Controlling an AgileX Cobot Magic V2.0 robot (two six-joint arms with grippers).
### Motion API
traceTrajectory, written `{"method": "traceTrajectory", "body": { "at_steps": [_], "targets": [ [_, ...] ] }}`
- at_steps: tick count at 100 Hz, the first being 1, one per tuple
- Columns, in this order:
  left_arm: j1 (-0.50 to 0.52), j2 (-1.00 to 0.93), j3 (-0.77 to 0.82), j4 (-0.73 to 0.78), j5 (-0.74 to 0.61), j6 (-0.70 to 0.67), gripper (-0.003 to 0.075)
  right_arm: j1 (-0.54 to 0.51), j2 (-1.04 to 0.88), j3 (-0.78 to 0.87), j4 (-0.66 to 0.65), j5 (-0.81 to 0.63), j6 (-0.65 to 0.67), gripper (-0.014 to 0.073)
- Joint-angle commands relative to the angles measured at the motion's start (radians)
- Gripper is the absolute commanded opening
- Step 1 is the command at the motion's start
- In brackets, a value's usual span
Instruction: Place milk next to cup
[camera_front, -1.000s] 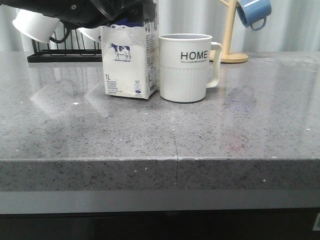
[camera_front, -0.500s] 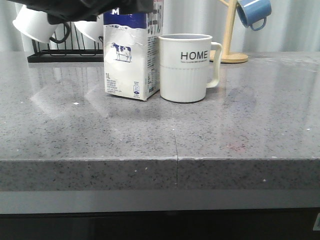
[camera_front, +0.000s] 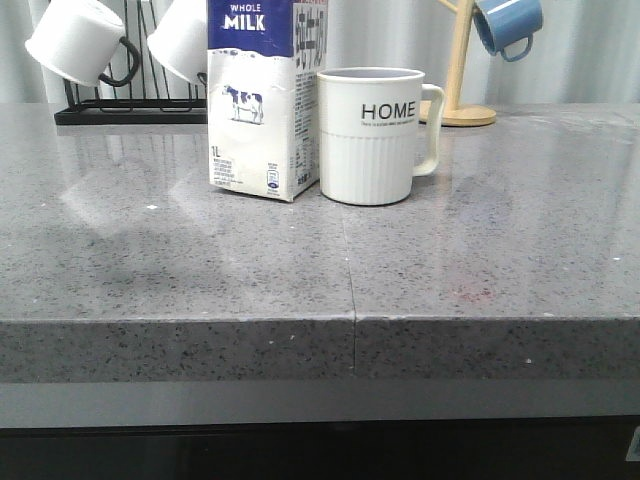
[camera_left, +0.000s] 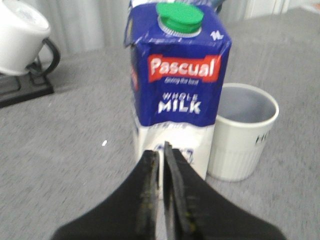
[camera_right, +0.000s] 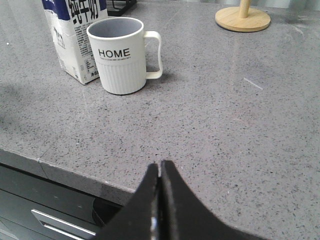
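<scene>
At the far left edge of the grey worktop (camera_front: 180, 270), two white mugs (camera_front: 75, 42) hung on a black rack (camera_front: 120, 105). The milk (camera_front: 262, 100) stood upright around the middle of the worktop, touching or nearly touching the cup (camera_front: 372, 135) to its right. The left gripper (camera_left: 162, 152) was clenched on nothing, clear of the carton. The right gripper (camera_right: 160, 172) was likewise clenched and empty above the near edge.

The milk (camera_front: 264, 100) carton shows "WHOLE MILK" on its blue band, a red "Pascual" label above that, and "1L" lower down. Just beside the milk, the cup (camera_front: 373, 135) has "HOME" in black letters.
</scene>
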Motion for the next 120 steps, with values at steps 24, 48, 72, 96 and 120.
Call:
{"method": "traceTrajectory", "body": {
  "at_steps": [24, 48, 72, 96, 120],
  "targets": [
    [0.214, -0.264, 0.035, 0.068, 0.2, 0.011, -0.0021, -0.001, 0.01, -0.026, 0.005, -0.071, -0.007, -0.0039],
    [0.359, -0.484, 0.143, 0.068, 0.22, 0.011, -0.0021, -0.001, 0.01, -0.026, 0.005, -0.071, -0.007, -0.0039],
    [0.47, -0.682, 0.236, 0.066, 0.283, 0.007, -0.0021, -0.001, 0.01, -0.026, 0.005, -0.071, -0.007, -0.0039],
    [0.507, -0.8, 0.289, 0.066, 0.283, 0.007, -0.0021, -0.001, 0.01, -0.026, 0.005, -0.071, -0.007, -0.0039],
    [0.507, -0.906, 0.379, 0.066, 0.281, 0.007, -0.0021, -0.001, 0.01, -0.026, 0.005, -0.071, -0.007, -0.0039]
  ]
}}
